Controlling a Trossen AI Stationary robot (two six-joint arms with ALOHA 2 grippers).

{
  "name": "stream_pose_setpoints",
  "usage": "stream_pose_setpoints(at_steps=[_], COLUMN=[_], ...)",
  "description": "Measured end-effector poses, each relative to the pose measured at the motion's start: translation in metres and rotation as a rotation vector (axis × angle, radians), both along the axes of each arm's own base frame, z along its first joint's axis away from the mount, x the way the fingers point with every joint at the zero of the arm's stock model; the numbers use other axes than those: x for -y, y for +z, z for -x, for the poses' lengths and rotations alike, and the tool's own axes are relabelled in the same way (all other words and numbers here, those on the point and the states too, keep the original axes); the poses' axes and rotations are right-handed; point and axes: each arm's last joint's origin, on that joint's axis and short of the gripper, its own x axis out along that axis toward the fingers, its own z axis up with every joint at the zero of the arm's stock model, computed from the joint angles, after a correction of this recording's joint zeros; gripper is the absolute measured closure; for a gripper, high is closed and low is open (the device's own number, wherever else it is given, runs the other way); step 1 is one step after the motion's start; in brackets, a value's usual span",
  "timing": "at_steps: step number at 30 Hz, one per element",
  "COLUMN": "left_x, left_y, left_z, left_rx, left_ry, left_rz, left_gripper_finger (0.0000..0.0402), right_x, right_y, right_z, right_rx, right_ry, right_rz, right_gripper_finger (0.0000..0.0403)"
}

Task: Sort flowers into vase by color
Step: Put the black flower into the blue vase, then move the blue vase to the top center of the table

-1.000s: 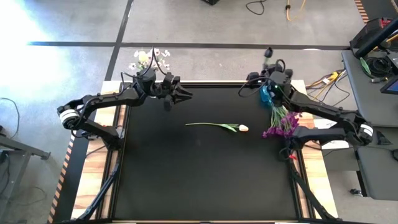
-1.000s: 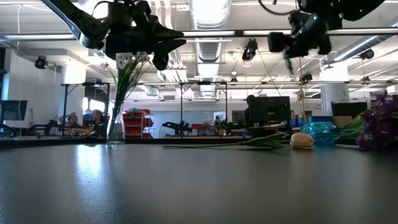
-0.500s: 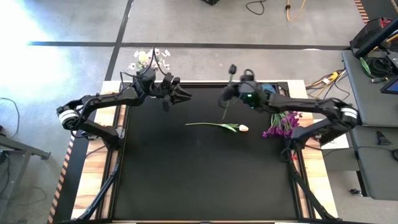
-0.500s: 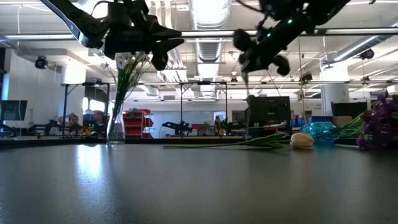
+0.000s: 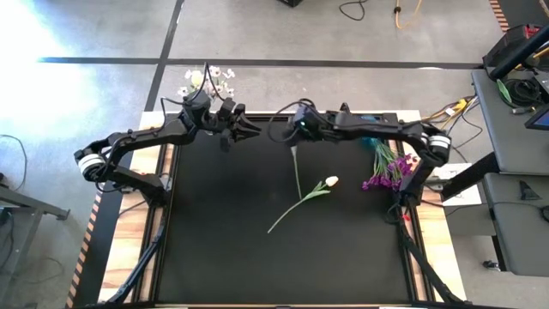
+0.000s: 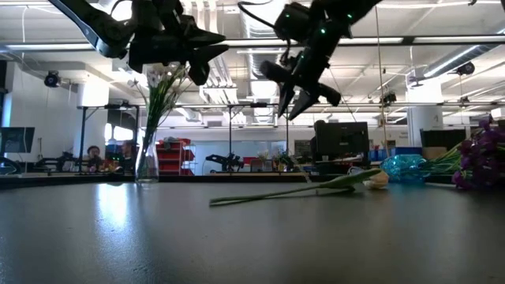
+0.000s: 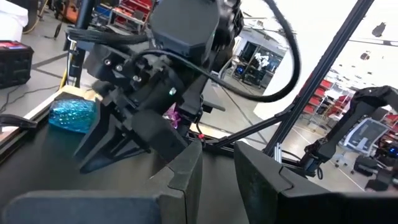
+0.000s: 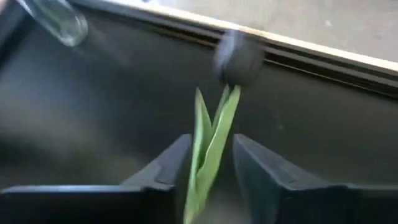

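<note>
My right gripper (image 5: pixel 293 137) is over the far middle of the table, letting go of a dark near-black tulip. Its bud (image 8: pixel 239 59) shows beyond the fingers, and its thin stem (image 5: pixel 297 172) hangs down from the gripper. A cream-peach tulip (image 5: pixel 331 181) lies on the table, its stem (image 5: pixel 292 210) slanting toward the near left. My left gripper (image 5: pixel 254 129) is open and empty in the air at the far left, facing the right gripper. A clear vase (image 6: pixel 147 158) with white blossoms (image 5: pixel 206 80) stands behind it. My right gripper is letting go of the dark tulip, its two fingers at the green leaves and stem (image 8: pixel 208 146) a little below the bud. The fingers are apart. The long stem hangs below the gripper (image 6: pixel 293 99); I cannot tell whether its lower end touches the table.
Magenta-purple sprays (image 5: pixel 390 172) lie at the table's right edge beside a blue glittery vase (image 6: pixel 402 166), which also shows in the left wrist view (image 7: pixel 71 115). The table's edge frame (image 5: pixel 163 184) borders the black mat.
My right gripper has gone from the blue vase at the far right toward the table's left, carrying the dark tulip with its stem hanging. The cream-peach tulip has turned about: its stem end has swung toward the near edge while its bud has stayed almost in place.
</note>
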Motion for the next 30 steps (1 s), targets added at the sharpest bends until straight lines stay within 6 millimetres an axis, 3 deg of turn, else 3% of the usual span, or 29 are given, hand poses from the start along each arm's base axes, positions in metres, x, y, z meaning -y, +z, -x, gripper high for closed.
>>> stream_pose_setpoints(at_steps=[4, 7, 10, 14, 23, 30], left_x=[0.000, 0.000, 0.000, 0.001, 0.001, 0.001], left_y=[0.000, 0.000, 0.000, -0.001, -0.003, -0.003], left_z=[0.000, 0.000, 0.000, 0.000, 0.000, 0.000], left_rx=[-0.003, -0.002, -0.002, -0.004, -0.023, -0.023], left_ry=[0.000, 0.000, -0.004, -0.021, -0.021, -0.021], left_rz=[0.000, -0.002, -0.002, 0.000, 0.002, 0.002], left_gripper_finger=[0.0322, 0.0322, 0.0322, 0.0322, 0.0322, 0.0322], right_x=[0.001, 0.003, 0.007, 0.019, 0.041, 0.051], right_y=[0.024, 0.045, 0.065, 0.078, 0.061, 0.018], right_z=[-0.002, 0.007, 0.029, 0.075, 0.160, 0.192], right_rx=[-0.134, -0.216, -0.299, -0.435, -0.534, -0.551], right_ry=[0.077, 0.111, 0.109, 0.070, -0.074, -0.182], right_rz=[-0.015, -0.022, -0.054, -0.187, -0.406, -0.549], right_gripper_finger=[0.0216, 0.0191, 0.0184, 0.0189, 0.0233, 0.0236])
